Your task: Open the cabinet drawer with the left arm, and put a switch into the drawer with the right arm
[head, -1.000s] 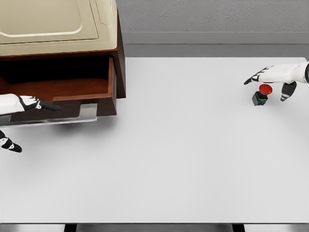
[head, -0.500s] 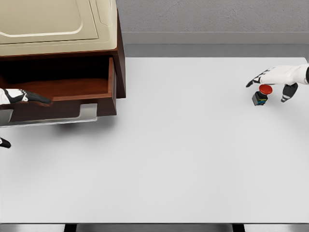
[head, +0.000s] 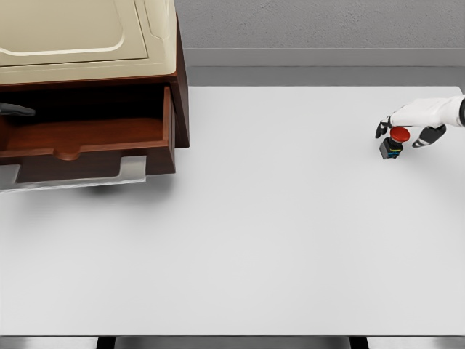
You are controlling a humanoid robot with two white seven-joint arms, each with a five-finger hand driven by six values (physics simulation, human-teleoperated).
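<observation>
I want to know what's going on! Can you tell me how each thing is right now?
drawer: pulled open, nothing in it.
switch: upright on the table, not in the drawer yet.
right hand: over the switch, fingers curling around its red top.
left hand: only a dark fingertip shows at the left edge, above the drawer.
cabinet: standing at the table's far left corner.

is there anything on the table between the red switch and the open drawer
Nothing visible. The switch sits near the table's right edge under the right hand, and the tabletop from there to the open drawer at the far left shows only bare white surface.
</observation>
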